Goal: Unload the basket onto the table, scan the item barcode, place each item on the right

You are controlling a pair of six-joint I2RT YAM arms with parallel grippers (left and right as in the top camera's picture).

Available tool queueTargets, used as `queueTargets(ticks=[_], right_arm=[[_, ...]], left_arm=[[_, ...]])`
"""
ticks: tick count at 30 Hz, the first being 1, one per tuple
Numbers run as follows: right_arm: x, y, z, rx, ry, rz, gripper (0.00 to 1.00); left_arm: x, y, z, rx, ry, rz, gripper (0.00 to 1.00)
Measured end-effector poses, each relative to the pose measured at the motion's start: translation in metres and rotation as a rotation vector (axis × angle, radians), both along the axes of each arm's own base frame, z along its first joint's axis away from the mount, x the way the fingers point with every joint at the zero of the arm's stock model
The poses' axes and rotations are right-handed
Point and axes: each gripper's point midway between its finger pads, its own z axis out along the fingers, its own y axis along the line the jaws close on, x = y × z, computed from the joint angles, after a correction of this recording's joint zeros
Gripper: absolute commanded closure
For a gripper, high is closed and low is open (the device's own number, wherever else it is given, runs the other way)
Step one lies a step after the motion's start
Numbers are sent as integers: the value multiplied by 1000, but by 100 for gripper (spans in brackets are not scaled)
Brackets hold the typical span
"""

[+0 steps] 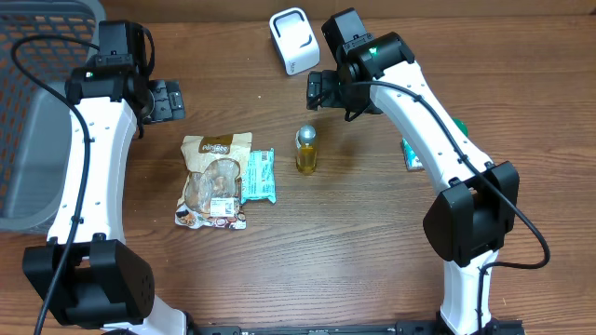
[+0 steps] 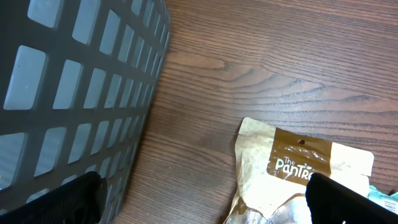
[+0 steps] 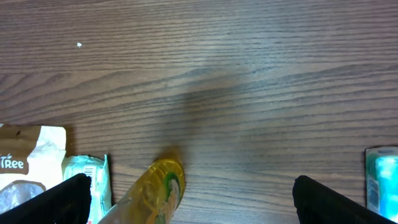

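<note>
A white barcode scanner stands at the back of the table. At the middle stands a small yellow bottle with a silver cap. A brown snack bag and a teal packet lie to its left. My right gripper hovers open behind the bottle; in the right wrist view the bottle shows low between the wide jaws, untouched. My left gripper is open above the bare table behind the bag, and the bag's top edge lies by its right finger.
A grey plastic basket fills the left side, close to the left gripper, and its wall shows in the left wrist view. Another teal item lies partly under the right arm, seen also as a teal corner.
</note>
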Motion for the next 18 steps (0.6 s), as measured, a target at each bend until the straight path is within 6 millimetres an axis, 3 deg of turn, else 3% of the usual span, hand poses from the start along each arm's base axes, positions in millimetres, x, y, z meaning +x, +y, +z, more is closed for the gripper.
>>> queueTargets(ticks=[10,18], right_arm=[[2,16,3,84,-3,-24,0],[-18,51,0,98,20,42,1]], left_arm=[[0,0,0,0,0,0,1],[0,0,0,0,0,0,0]])
